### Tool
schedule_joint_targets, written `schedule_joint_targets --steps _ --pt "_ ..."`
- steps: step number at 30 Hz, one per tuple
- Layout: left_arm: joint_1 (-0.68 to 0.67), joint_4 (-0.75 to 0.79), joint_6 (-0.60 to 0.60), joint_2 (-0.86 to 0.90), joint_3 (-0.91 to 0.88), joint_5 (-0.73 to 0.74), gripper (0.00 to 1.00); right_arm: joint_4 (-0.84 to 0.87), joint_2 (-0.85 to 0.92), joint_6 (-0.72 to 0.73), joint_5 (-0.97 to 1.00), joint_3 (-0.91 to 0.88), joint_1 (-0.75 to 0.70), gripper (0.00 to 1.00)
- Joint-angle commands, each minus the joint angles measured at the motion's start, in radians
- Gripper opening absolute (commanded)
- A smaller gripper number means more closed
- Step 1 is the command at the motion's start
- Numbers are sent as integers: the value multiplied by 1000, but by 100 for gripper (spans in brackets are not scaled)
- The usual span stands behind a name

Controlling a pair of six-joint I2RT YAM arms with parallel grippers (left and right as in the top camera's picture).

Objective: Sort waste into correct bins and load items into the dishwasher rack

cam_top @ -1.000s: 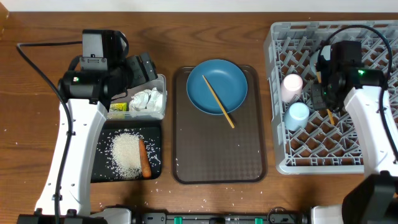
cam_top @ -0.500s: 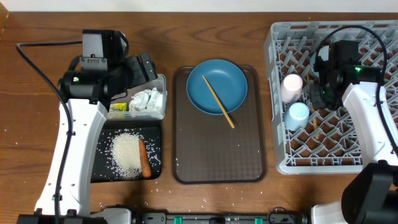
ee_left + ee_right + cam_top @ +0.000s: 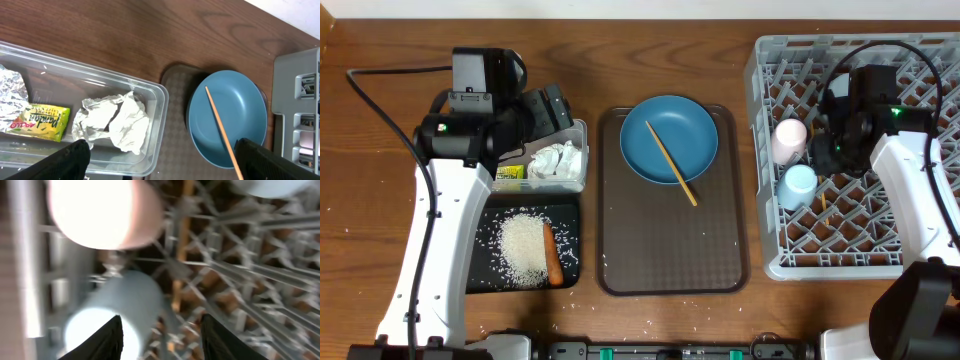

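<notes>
My right gripper (image 3: 165, 340) is open above the grey dishwasher rack (image 3: 920, 250), with nothing between its fingers. Under it a wooden chopstick (image 3: 182, 245) lies among the pegs, beside the pink cup (image 3: 790, 138) and the light blue cup (image 3: 799, 183). The other chopstick (image 3: 671, 164) rests across the dark blue plate (image 3: 669, 125). My left gripper (image 3: 162, 165) hangs wide open and empty over the clear tub (image 3: 582, 130), which holds the tissue (image 3: 120, 122), the wrapper (image 3: 37, 120) and the foil (image 3: 11, 87). The black tray (image 3: 485, 280) holds rice (image 3: 523, 247) and the carrot (image 3: 552, 255).
The plate sits on a dark brown serving tray (image 3: 670, 250) in the middle of the wooden table (image 3: 670, 60). A few rice grains lie scattered near the front edge of the table. The right arm's cable loops over the rack.
My right gripper has opened and let go of the chopstick, which has dropped into the rack near the light blue cup. The left arm has not moved.
</notes>
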Motion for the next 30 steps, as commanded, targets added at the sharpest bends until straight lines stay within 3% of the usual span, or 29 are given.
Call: schedule_joint_targets --steps 1,4,5,6,7,12,23,30 --pt "4 0 0 -14 3 -9 95 -1 10 19 -250 0 -10 50" --pt "4 0 0 -14 3 -9 95 -5 10 19 -406 0 -10 61" --pt "4 0 0 -14 3 -10 95 -6 10 19 -468 0 -10 70" --pt "4 0 -1 -14 3 -10 95 -5 10 19 -515 0 -10 88" --pt "4 0 0 -14 3 -10 95 -5 10 21 -562 0 -10 99" --pt "4 0 0 -14 3 -10 95 -6 10 93 -766 0 13 99" --pt "4 0 0 -14 3 -10 95 133 10 111 -712 0 280 38" --pt "4 0 0 -14 3 -9 95 272 10 355 -259 0 527 32"
